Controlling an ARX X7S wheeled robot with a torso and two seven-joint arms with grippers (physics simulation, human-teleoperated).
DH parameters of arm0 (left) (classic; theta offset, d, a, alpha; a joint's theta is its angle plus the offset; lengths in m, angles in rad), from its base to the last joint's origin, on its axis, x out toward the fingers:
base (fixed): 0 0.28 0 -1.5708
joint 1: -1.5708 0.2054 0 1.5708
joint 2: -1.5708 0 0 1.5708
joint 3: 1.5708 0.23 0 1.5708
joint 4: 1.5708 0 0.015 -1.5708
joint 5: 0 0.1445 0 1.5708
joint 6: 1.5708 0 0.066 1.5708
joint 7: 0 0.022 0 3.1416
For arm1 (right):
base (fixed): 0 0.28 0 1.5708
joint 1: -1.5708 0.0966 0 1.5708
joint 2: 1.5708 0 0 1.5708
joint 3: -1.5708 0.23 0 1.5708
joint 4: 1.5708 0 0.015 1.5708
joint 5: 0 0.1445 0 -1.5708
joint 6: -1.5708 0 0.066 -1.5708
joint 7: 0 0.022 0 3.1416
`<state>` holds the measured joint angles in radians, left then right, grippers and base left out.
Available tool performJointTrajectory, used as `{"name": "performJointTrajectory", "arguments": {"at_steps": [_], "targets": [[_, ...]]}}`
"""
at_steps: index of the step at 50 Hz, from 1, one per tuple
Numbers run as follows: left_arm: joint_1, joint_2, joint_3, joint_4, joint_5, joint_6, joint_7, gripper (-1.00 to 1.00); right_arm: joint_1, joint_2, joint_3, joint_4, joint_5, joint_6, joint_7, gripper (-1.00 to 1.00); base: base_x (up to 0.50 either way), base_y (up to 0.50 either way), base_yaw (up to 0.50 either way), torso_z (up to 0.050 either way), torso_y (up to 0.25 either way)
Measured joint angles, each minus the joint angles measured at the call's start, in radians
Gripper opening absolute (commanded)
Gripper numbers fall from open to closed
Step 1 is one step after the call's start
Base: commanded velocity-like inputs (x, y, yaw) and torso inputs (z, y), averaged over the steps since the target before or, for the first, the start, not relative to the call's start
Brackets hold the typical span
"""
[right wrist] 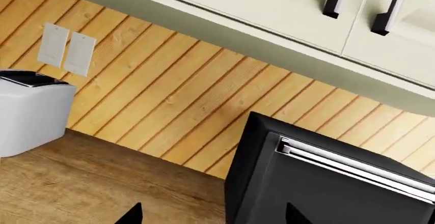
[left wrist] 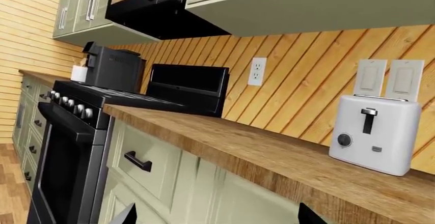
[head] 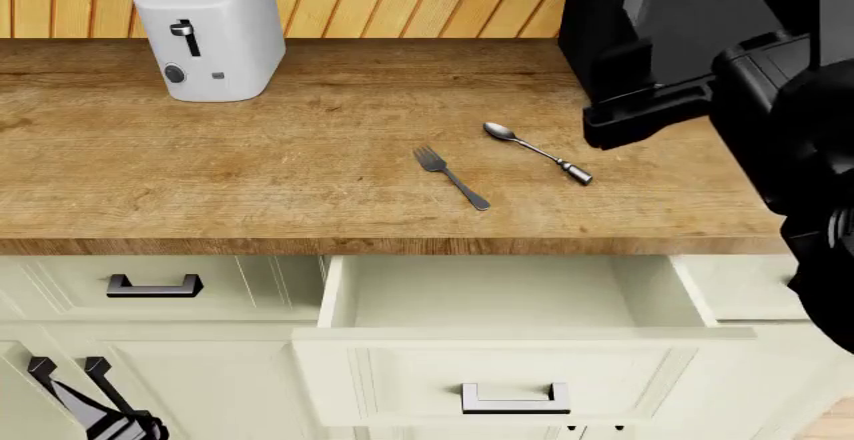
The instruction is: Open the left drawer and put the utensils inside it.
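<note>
Drawer (head: 514, 305) is pulled out below the counter (head: 267, 180), its cream inside bare, so the opening step looks done and I'm on to loading the utensils. Both are on the wood just behind the open drawer: fork (head: 451, 177) lying at a slant with tines toward the wall, spoon (head: 538, 152) just beside it on the right, bowl toward the wall and dark handle end toward the counter edge, the 2 apart, neither in the drawer yet. Right arm (head: 801, 160) hangs high at the right edge, nothing in it that I can see; its wrist view shows only fingertip corners spread wide, so I read that gripper as released. Left gripper sits low by the cabinet doors, tips likewise spread, holding nothing. Toaster (head: 210, 30) stands well clear. Next I judge 1 arm must come down over the spoon, nearest the right arm, and pinch a thin flat handle off the wood
</note>
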<state>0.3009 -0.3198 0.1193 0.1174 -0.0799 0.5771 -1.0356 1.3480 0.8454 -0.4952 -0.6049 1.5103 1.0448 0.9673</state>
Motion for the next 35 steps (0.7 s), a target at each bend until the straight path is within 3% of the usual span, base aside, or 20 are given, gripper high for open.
{"name": "performJointTrajectory", "arguments": {"at_steps": [16, 35], "targets": [[0.003, -0.001, 0.000, 0.002, 0.003, -0.001, -0.003, 1.00, 0.020, 0.000, -0.021, 0.008, 0.007, 0.023, 0.000, 1.00, 0.03, 0.00, 0.00, 0.000, 0.000], [0.008, 0.000, -0.004, 0.009, 0.007, -0.008, -0.012, 1.00, 0.037, 0.009, -0.023, 0.006, 0.011, 0.028, -0.008, 1.00, 0.17, 0.00, 0.00, 0.000, 0.000]]}}
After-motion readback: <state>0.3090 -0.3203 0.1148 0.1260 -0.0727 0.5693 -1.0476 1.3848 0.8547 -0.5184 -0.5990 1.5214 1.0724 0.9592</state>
